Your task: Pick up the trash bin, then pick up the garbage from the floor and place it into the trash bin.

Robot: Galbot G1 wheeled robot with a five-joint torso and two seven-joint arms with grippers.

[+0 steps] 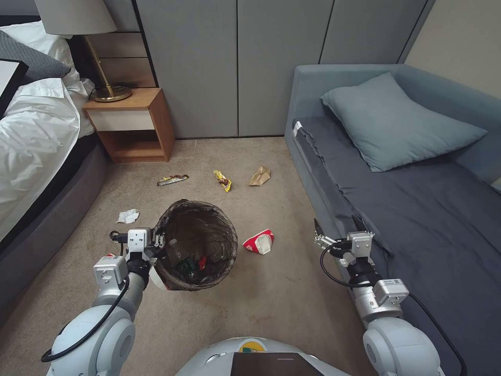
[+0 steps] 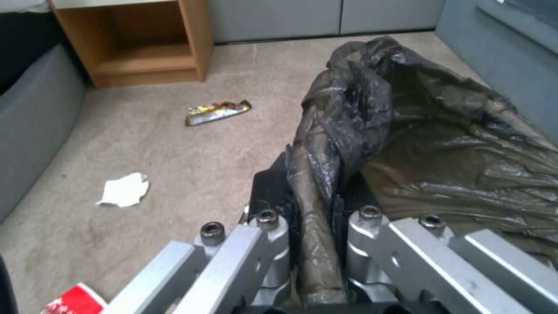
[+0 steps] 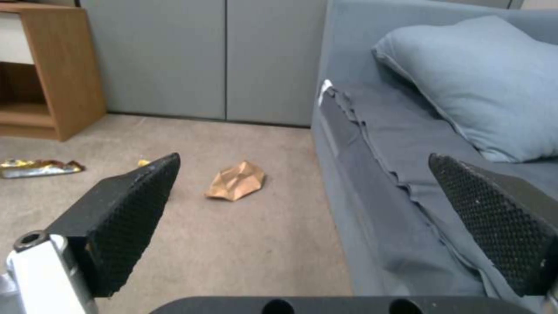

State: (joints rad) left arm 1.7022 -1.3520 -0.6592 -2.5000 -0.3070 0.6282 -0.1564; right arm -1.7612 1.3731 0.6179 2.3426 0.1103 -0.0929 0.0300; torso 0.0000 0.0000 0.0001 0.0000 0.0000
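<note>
You've got the left gripper (image 1: 158, 241) clamped on the trash bin (image 1: 195, 245) rim, so keep it level and drop the wide-open right gripper (image 1: 336, 230) onto that red-white cup (image 1: 259, 242).

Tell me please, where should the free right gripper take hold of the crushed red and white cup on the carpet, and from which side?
Probably from above. The cup lies flattened on its side beside the bin, so the open right gripper could close across its narrower width, near the crushed white mouth.
</note>
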